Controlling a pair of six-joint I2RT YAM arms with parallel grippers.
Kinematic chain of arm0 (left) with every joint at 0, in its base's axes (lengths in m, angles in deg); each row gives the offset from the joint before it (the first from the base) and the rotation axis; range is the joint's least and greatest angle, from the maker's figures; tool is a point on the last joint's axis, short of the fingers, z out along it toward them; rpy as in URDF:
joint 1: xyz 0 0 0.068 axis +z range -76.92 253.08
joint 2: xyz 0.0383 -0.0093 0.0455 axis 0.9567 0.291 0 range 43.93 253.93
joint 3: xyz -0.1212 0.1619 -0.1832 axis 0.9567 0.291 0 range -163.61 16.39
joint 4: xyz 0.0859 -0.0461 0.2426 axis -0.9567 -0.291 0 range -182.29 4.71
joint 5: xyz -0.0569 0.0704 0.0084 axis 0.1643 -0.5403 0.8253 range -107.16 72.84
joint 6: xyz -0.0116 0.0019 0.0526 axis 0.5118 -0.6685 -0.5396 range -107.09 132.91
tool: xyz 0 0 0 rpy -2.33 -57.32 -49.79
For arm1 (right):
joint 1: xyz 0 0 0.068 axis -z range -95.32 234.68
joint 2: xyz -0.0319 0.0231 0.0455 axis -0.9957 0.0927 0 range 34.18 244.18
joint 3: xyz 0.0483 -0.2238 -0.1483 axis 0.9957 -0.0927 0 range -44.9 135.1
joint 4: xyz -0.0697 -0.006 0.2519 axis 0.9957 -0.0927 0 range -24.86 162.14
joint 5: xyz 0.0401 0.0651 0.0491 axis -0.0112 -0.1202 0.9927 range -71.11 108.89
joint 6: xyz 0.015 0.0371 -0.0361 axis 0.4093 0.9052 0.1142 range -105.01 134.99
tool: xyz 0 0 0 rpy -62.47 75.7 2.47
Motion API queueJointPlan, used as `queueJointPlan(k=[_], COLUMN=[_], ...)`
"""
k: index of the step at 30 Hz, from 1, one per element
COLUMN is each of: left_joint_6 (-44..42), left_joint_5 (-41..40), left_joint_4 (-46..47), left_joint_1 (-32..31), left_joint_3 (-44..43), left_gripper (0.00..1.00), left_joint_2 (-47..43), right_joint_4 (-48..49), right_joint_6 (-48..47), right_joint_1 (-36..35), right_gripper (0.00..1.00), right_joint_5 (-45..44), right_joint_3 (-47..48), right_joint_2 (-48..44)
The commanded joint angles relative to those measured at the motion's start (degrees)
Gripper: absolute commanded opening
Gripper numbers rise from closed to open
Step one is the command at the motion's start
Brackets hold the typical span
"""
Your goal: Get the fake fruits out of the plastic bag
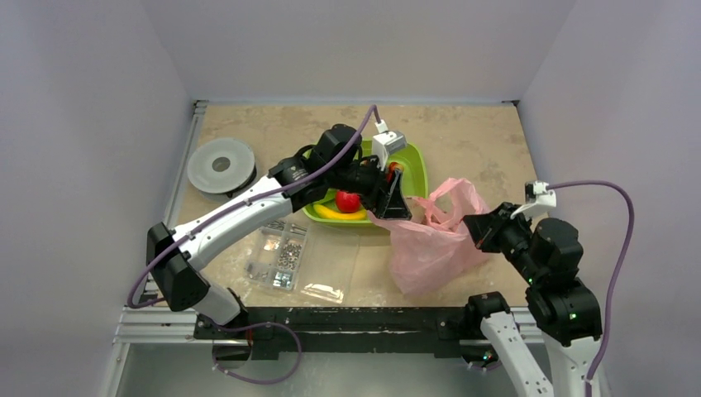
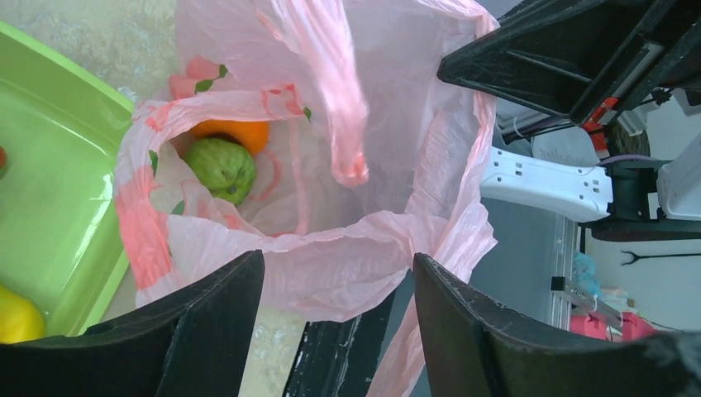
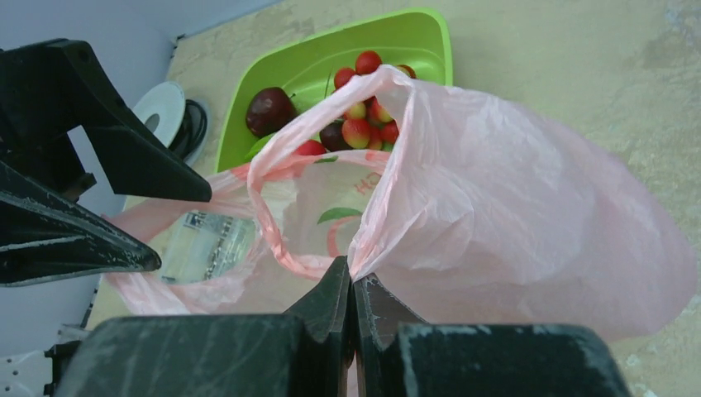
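Observation:
The pink plastic bag (image 1: 430, 244) lies right of the green tray (image 1: 416, 162), with its mouth towards the tray. My right gripper (image 3: 353, 279) is shut on the bag's rim and holds it up; it also shows in the top view (image 1: 473, 229). My left gripper (image 2: 339, 322) is open and empty, and the bag's near rim (image 2: 331, 265) lies between its fingers. Inside the bag sit a green fruit (image 2: 220, 167) and an orange one (image 2: 236, 132). In the tray lie a red fruit (image 1: 347, 201), a yellow banana (image 1: 339, 213) and a dark maroon fruit (image 3: 270, 110).
A cluster of small red berries (image 3: 368, 116) lies in the tray behind the bag's handle. A clear box of screws (image 1: 281, 255) sits in front of the tray. A grey spool (image 1: 221, 164) stands at the far left. The table's front rail runs just below the bag.

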Motion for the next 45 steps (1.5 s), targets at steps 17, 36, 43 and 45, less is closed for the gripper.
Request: queueJointPlan(k=[17, 36, 43, 45], left_joint_6=[-11.65, -1.05, 5.95, 6.34], left_joint_5=[-3.07, -24.97, -31.79, -32.86], left_joint_4=[-14.44, -15.61, -5.75, -5.07], left_joint_1=[-9.3, -19.09, -19.53, -19.57], left_joint_3=[-16.01, -23.87, -15.28, -15.49], left_gripper=[0.39, 0.35, 0.61, 0.65], left_joint_2=[13.75, 27.64, 26.14, 26.9], right_joint_4=[-5.88, -7.91, -7.88, -7.88], right_joint_6=[1.64, 2.38, 2.4, 2.6], right_joint_1=[0.1, 0.15, 0.16, 0.09], right_gripper=[0.0, 0.0, 0.0, 0.0], right_joint_5=[-1.41, -2.22, -2.17, -2.12], right_joint_3=[-3.94, -3.01, -3.24, -3.25], right_joint_2=[-3.42, -3.13, -3.51, -3.68])
